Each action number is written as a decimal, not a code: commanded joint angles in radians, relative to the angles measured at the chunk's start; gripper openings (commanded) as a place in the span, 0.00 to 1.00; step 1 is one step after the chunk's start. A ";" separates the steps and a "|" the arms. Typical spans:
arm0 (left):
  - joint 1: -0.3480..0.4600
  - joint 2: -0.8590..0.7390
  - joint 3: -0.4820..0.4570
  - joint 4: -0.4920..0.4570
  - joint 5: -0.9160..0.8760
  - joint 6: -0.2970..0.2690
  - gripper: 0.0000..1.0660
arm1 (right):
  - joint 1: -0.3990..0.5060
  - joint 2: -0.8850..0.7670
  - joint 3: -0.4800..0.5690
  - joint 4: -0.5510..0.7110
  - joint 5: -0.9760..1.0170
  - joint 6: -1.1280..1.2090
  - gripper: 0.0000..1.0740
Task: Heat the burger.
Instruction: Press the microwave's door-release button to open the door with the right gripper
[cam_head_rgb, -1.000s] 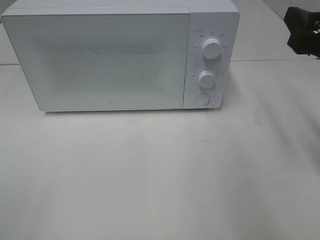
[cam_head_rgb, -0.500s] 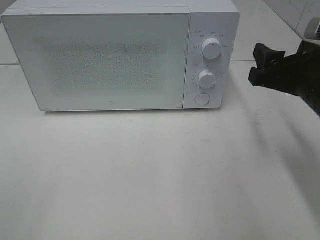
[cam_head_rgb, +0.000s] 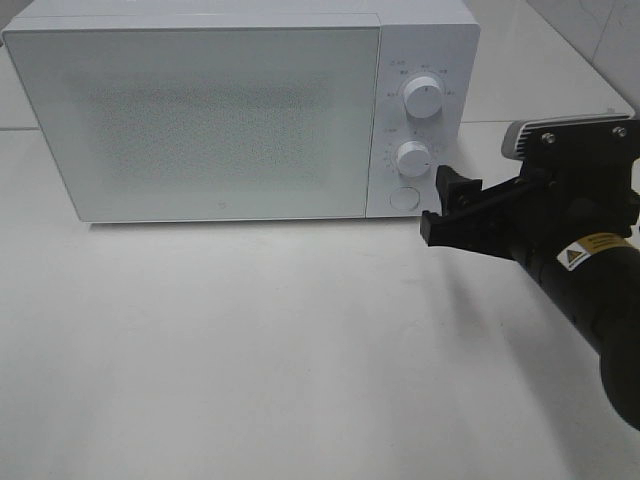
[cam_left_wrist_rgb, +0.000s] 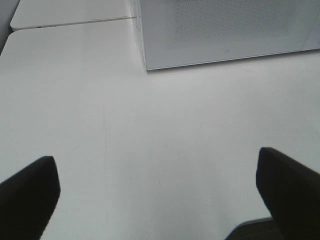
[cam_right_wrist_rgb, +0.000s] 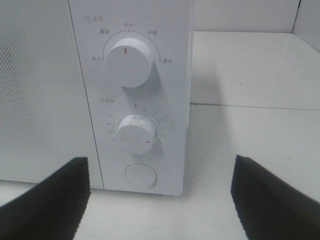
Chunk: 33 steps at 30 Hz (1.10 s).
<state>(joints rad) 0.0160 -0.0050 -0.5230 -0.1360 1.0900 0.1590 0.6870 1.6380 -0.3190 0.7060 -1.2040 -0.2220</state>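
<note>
A white box-shaped microwave oven (cam_head_rgb: 200, 120) stands at the far side of a pale, matte white table (cam_head_rgb: 250, 350), with its long side running left to right across the exterior high view. Its wide door (cam_head_rgb: 195, 125), a flat panel with a fine dotted grey field in the middle, is shut flush with the front. To the right of the door is a narrow control strip with a large round white upper knob (cam_head_rgb: 424, 99), a smaller round white lower knob (cam_head_rgb: 412, 158) and a round white push button (cam_head_rgb: 403, 198) below them. Each knob carries a thin red mark.

The burger shows in none of the views. The dotted door panel reveals nothing of the interior, so where the burger is, which way it faces and how its long axis runs cannot be told.

The right gripper (cam_head_rgb: 440, 203), black and blocky on a thick black arm with a yellow warning label, reaches in from the right and hovers just beside the lower right corner of the microwave, near the push button but apart from it. Its two ribbed black fingers (cam_right_wrist_rgb: 45, 205) stand spread wide with nothing between them, and its wrist view faces the control strip squarely.

The left gripper (cam_left_wrist_rgb: 157, 200) hangs over bare table in front of the microwave's left corner. Its dark fingers (cam_left_wrist_rgb: 27, 200) are parted as far as they go and hold nothing.
</note>
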 joint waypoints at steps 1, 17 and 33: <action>0.004 -0.005 0.003 -0.007 -0.012 -0.006 0.94 | 0.067 0.042 -0.024 0.067 -0.119 -0.015 0.70; 0.004 -0.005 0.003 -0.007 -0.012 -0.006 0.94 | 0.108 0.096 -0.040 0.147 -0.122 0.104 0.70; 0.004 -0.006 0.003 -0.007 -0.012 -0.006 0.94 | 0.108 0.096 -0.040 0.153 0.024 1.052 0.52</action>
<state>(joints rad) 0.0160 -0.0050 -0.5230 -0.1360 1.0900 0.1590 0.7920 1.7340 -0.3510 0.8580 -1.1880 0.7680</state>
